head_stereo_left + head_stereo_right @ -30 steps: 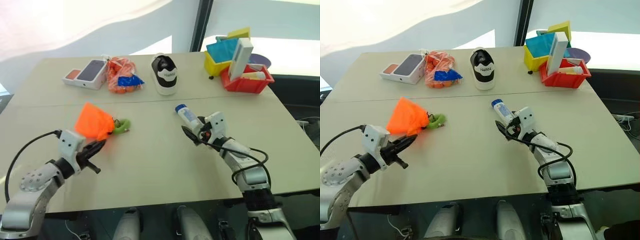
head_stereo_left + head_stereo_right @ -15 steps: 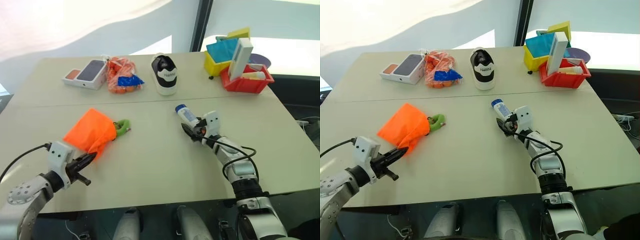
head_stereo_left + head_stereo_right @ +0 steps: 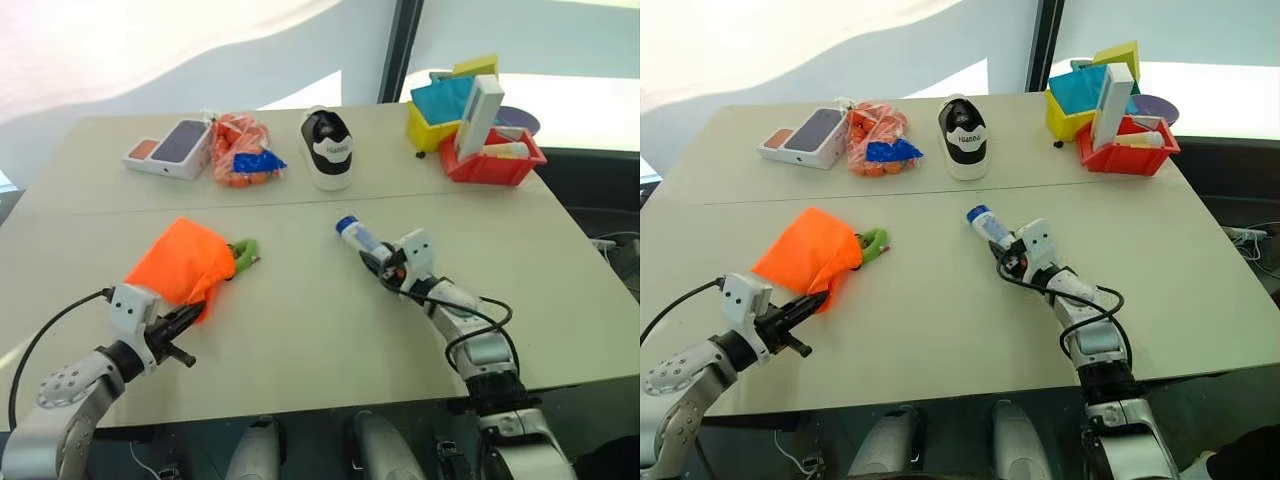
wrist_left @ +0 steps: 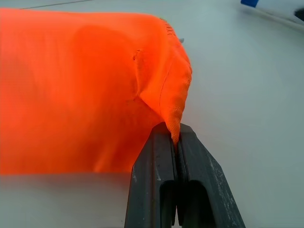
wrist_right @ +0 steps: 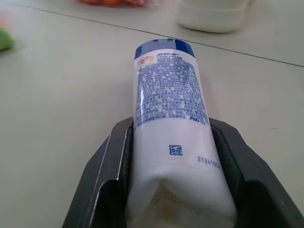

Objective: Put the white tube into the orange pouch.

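The left gripper (image 4: 175, 142) is pinching a corner of the orange pouch (image 3: 180, 263), its two black fingers (image 4: 154, 175) pressed together with a fold of fabric caught between them. The pouch is lying on the near left part of the table (image 3: 300, 330), bulging up from the pinched corner toward the far side, with a green ring (image 3: 244, 252) sitting at its far right edge. The right gripper (image 5: 171, 156) is clamped on the tube (image 3: 356, 236), one finger (image 5: 102, 166) on each side of the flat crimped end, so the tube is sticking out past the fingertips with its blue cap pointing away from the wrist and toward the pouch side. The tube is sitting near the middle of the table, well apart from the pouch, and whether it is touching the tabletop or hanging just above it cannot be told. Along the far edge of the table, a phone box (image 3: 170, 148) is lying on the left, a clear bag of orange bits (image 3: 243, 152) just beside it, then a black and white shoe (image 3: 329, 148), and at the far right a yellow bin (image 3: 435, 122) and a red bin (image 3: 495, 160) with a tall white box (image 3: 478, 115) leaning in it.
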Tool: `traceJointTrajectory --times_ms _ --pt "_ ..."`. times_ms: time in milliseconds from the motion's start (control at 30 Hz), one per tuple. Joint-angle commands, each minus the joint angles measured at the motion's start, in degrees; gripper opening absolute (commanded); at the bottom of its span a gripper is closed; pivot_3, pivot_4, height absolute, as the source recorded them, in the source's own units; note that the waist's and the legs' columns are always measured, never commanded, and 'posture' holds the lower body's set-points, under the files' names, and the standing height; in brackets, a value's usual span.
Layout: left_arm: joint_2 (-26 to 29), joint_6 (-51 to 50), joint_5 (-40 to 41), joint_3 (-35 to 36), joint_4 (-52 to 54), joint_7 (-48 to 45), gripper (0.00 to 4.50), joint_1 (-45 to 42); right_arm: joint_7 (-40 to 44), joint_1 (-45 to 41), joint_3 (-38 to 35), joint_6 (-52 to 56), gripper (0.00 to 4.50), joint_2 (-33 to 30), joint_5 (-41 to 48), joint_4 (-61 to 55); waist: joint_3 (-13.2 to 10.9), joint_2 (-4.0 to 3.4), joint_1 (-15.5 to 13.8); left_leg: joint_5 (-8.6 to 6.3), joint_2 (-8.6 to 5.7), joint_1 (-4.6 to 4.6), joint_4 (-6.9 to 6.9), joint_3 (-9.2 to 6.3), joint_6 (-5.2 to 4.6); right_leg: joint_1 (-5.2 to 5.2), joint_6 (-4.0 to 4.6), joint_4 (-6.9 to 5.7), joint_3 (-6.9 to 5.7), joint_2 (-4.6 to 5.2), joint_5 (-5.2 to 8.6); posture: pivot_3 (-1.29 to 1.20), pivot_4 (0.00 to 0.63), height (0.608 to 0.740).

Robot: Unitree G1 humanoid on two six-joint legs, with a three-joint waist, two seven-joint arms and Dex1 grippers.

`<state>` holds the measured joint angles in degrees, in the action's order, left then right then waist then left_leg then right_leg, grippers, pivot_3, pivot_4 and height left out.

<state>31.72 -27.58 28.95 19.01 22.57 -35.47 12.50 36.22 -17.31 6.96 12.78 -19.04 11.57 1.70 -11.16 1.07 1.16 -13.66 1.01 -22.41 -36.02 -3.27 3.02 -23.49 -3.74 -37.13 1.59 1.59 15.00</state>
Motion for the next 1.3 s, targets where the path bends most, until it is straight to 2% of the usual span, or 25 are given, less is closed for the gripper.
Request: traceJointTrajectory --times_ms 33,200,433,800,1300 --pt "-0.16 0.68 0.5 0.53 0.68 0.38 0.0 -1.02 9.24 0.13 7.44 4.41 1.83 -0.91 3.92 -11.48 0.01 0.01 0.19 0.0 0.03 0.0 0.0 0.0 -0.01 0.0 0.0 0.0 0.0 -0.02 0.0 0.0 0.15 0.74" --pt "0.03 -0.13 1.44 0.76 1.49 0.5 0.0 -1.88 9.31 -4.17 13.43 10.34 1.83 3.33 3.03 -10.91 0.01 0.02 0.0 0.0 0.07 0.03 -0.12 -0.06 0.0 0.02 0.04 -0.03 -0.06 -0.05 0.0 0.0 0.15 0.74" --pt "0.02 -1.89 3.16 0.63 4.6 1.62 0.0 -2.59 9.35 -9.2 16.81 14.12 1.83 8.4 2.1 -6.38 0.02 0.03 -0.19 0.0 0.05 -0.02 -0.1 -0.05 0.0 0.0 0.13 0.03 -0.06 0.0 -0.06 0.0 0.15 0.74" --pt "-0.07 -3.82 4.89 -0.84 7.8 1.95 0.0 -1.86 7.8 -10.42 17.05 13.4 1.83 12.63 1.47 -3.68 0.01 0.03 -0.01 0.0 0.04 -0.02 -0.06 -0.05 0.0 -0.03 0.1 0.02 -0.06 -0.02 -0.05 0.0 0.15 0.74" --pt "2.91 -9.75 9.25 -4.12 14.04 0.25 0.0 -2.07 2.78 -13.67 16.64 13.1 1.83 18.99 -2.0 1.62 0.01 0.02 0.03 0.0 0.03 -0.06 -0.02 -0.03 0.01 -0.07 0.1 0.03 -0.04 0.0 -0.05 0.0 0.15 0.74"
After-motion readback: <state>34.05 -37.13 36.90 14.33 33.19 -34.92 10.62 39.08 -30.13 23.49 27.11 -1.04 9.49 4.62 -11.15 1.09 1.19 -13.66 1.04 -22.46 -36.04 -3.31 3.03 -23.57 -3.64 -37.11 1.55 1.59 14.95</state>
